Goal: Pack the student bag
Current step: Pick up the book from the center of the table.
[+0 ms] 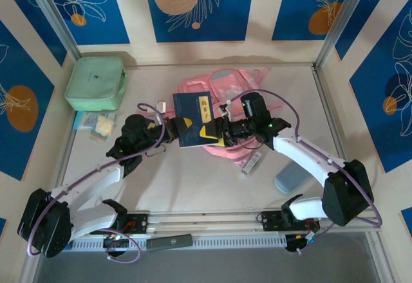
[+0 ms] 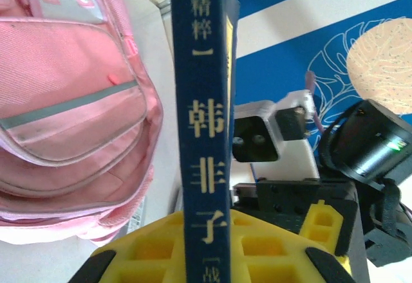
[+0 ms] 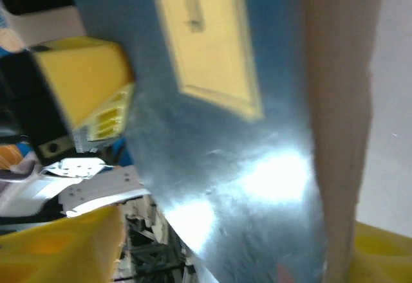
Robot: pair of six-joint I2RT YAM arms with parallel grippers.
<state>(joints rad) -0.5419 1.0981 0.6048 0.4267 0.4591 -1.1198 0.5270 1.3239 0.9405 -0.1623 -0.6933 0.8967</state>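
Observation:
A dark blue book point(image 1: 195, 117) with yellow lettering hangs above the table in front of the pink student bag point(image 1: 239, 85). My left gripper point(image 1: 176, 129) is shut on the book's left edge. In the left wrist view the book's spine point(image 2: 206, 116) stands upright between the yellow jaws of my left gripper point(image 2: 207, 247), and the bag point(image 2: 64, 103) lies to the left. My right gripper point(image 1: 223, 128) is at the book's right edge. In the right wrist view the glossy cover point(image 3: 257, 167) runs between its yellow fingers point(image 3: 64, 251), which stand wide apart and open.
A mint-green zipped case point(image 1: 95, 82) sits at the back left with small packets point(image 1: 96, 125) in front of it. A white packaged item point(image 1: 252, 163) and a grey-blue case point(image 1: 293, 179) lie right of centre. A dark pen-shaped item point(image 1: 168, 242) rests on the front rail.

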